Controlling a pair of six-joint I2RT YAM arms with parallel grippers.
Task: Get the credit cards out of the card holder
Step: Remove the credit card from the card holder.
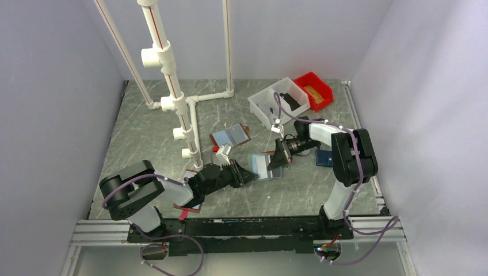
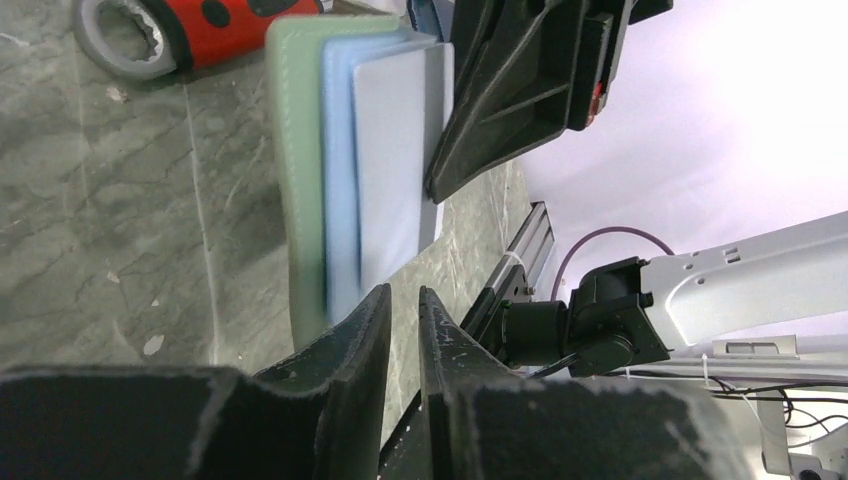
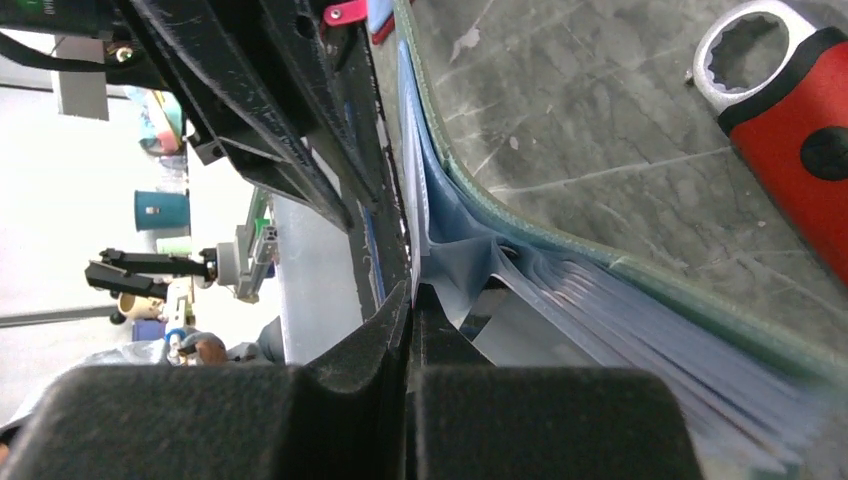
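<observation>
The card holder [image 1: 266,167] is held open above the table between the two arms, with mint-green edges and pale blue-grey panels [image 2: 340,180]. My right gripper [image 3: 412,288] is shut on a thin clear leaf of the holder [image 3: 560,280] near its middle and lifts that leaf slightly. My left gripper [image 2: 402,292] sits low at the holder's left edge. Its jaws stand a narrow gap apart with only bare table showing between them. In the top view the left gripper [image 1: 252,175] and right gripper [image 1: 276,163] face each other across the holder. A white card with a dark stripe shows in the holder.
A red-handled wrench [image 2: 200,30] lies just beyond the holder. A brown-edged folder [image 1: 230,136] lies farther back. A white bin [image 1: 279,103] and a red bin [image 1: 313,90] stand at the back right. A white pipe frame [image 1: 178,109] rises at the left. A dark flat rectangle [image 1: 323,158] lies by the right arm.
</observation>
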